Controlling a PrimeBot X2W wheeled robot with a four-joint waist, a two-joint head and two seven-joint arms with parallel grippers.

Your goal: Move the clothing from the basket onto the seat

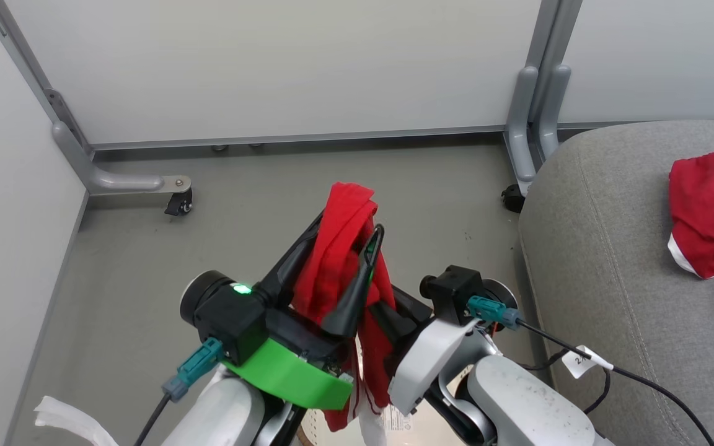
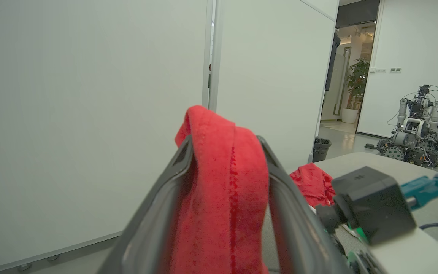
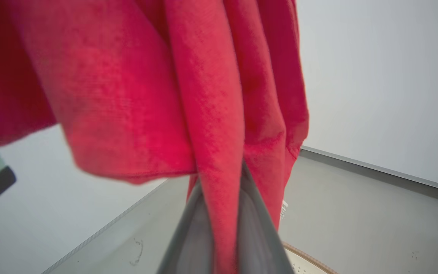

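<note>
Grey floor [image 1: 115, 279] lies under the red garment [image 1: 338, 248] at mid-frame, draped through the wide-apart left claw [image 1: 351, 226] and pinched in the closed right claw [image 3: 222, 198], so a snag on the left claw could pull it free short of the seat [image 1: 611, 248].

The hanging red garment [image 1: 338, 248] reaches almost to the bottom edge of the head view, where its red lower end can be seen. The basket [image 1: 317, 430] shows there as a mere sliver of perforated cream wall, the rest hidden under the pale forearms [image 1: 518, 396] (the right wrist view catches just a curve of its rim). The right claw [image 3: 238, 179] is blurred in its own view, fingertips buried in cloth. A second garment [image 1: 710, 217] and the seat [image 1: 592, 248] are both cut by the head view's right edge
</note>
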